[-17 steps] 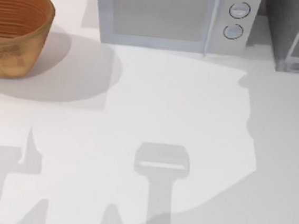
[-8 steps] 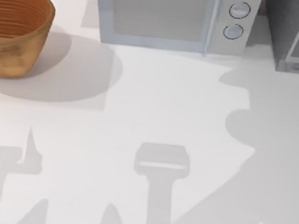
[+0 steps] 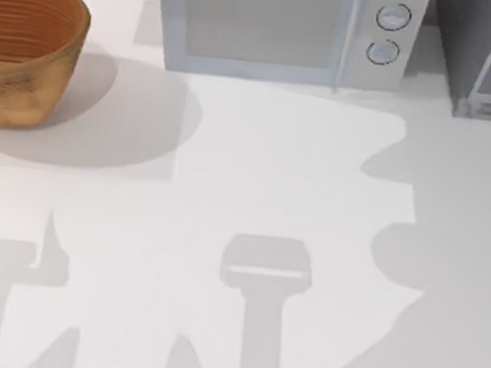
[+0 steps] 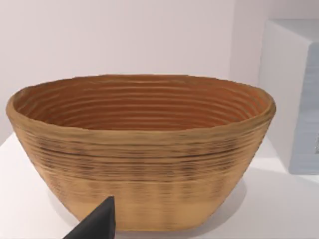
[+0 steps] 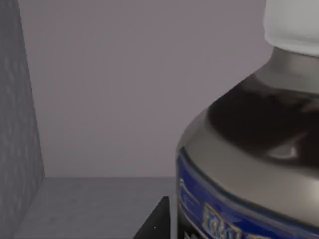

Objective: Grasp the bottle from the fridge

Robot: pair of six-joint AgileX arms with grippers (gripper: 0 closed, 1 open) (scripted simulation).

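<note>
Bottle: the bottle (image 5: 249, 149) stands upright inside the fridge (image 3: 488, 59), white cap up, seen very close in the right wrist view against the grey back wall.
Fridge: at the far right of the table (image 3: 255, 176), beside the microwave (image 3: 287, 27).
Right gripper: one dark fingertip (image 5: 157, 221) shows just beside the bottle's lower body; I cannot tell how wide the fingers stand or whether they touch it.
Key relation: the bottle's long axis is vertical, so I judge a side-on closing across its body is needed; the right arm is the nearer one.
Left arm: parked at the table's left edge, facing the basket (image 4: 142, 149).
</note>
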